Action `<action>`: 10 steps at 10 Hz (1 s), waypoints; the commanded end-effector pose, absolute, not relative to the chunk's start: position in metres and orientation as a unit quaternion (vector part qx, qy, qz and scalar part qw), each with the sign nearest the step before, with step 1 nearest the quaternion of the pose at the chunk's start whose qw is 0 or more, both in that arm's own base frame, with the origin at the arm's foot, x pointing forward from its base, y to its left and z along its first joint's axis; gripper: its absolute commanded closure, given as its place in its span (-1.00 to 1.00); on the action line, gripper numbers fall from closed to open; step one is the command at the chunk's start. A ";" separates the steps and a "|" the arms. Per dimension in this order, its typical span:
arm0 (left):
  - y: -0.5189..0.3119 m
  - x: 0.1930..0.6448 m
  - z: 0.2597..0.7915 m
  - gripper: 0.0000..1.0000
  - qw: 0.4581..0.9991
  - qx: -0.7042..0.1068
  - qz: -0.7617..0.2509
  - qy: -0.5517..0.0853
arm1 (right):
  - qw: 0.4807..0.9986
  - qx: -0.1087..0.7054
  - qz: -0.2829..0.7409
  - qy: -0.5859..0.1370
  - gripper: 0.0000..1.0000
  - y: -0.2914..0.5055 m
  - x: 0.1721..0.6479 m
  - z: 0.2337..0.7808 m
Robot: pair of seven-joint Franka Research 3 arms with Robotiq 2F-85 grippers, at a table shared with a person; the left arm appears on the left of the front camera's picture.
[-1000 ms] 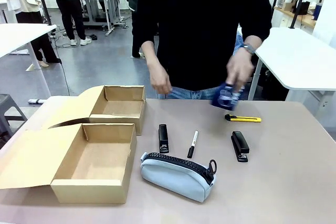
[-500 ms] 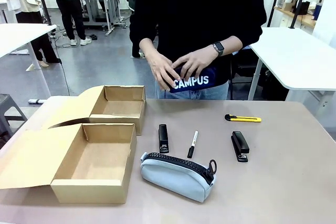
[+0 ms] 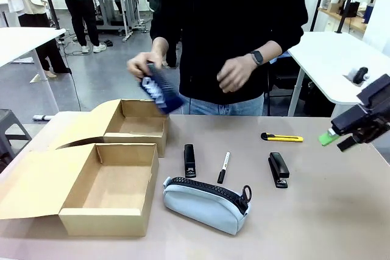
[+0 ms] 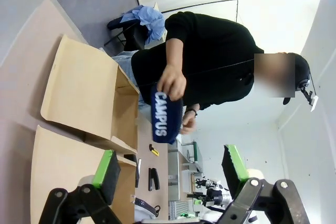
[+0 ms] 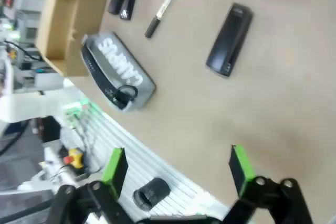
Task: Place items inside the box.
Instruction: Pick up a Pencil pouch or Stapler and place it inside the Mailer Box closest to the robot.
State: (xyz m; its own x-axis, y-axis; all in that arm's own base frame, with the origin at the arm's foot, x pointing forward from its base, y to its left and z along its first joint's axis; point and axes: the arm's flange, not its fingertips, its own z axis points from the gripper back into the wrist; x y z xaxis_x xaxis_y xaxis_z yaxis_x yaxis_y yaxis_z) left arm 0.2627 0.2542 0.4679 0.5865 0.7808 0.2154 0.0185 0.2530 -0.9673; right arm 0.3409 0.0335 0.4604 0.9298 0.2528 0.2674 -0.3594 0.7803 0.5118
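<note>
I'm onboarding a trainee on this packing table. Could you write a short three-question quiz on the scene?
1. True or false: the dark blue pouch lies on the table.
2. How many black staplers lie on the table?
3. The right gripper is: A) open, B) shut on one of the black staplers, C) shut on the dark blue pouch.
Key: 1. False, the person's hand holds it up. 2. Two. 3. A.
</note>
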 end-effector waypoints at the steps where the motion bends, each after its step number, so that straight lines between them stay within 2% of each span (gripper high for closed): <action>1: 0.254 0.263 0.467 -1.00 0.694 -0.553 0.261 -0.379 | 0.941 0.300 0.141 -0.074 -1.00 0.021 0.336 0.460; 2: 0.254 0.263 0.467 -1.00 0.694 -0.553 0.261 -0.379 | 0.939 0.289 0.163 -0.092 -1.00 0.033 0.341 0.460; 3: 0.254 0.263 0.467 -1.00 0.694 -0.553 0.261 -0.379 | 0.971 0.209 0.109 -0.042 -1.00 0.047 0.345 0.450; 5: 0.254 0.263 0.467 -1.00 0.694 -0.553 0.261 -0.379 | 0.993 0.088 0.079 -0.006 -1.00 0.117 0.366 0.420; 6: 0.254 0.263 0.467 -1.00 0.694 -0.553 0.261 -0.379 | 0.996 0.064 0.059 0.014 -1.00 0.132 0.382 0.403; 8: 0.254 0.263 0.467 -1.00 0.694 -0.553 0.261 -0.379 | 0.998 0.048 0.038 0.006 -1.00 0.151 0.397 0.376; 10: 0.254 0.263 0.467 -1.00 0.694 -0.553 0.261 -0.379 | 0.999 0.036 0.023 -0.029 -1.00 0.164 0.412 0.350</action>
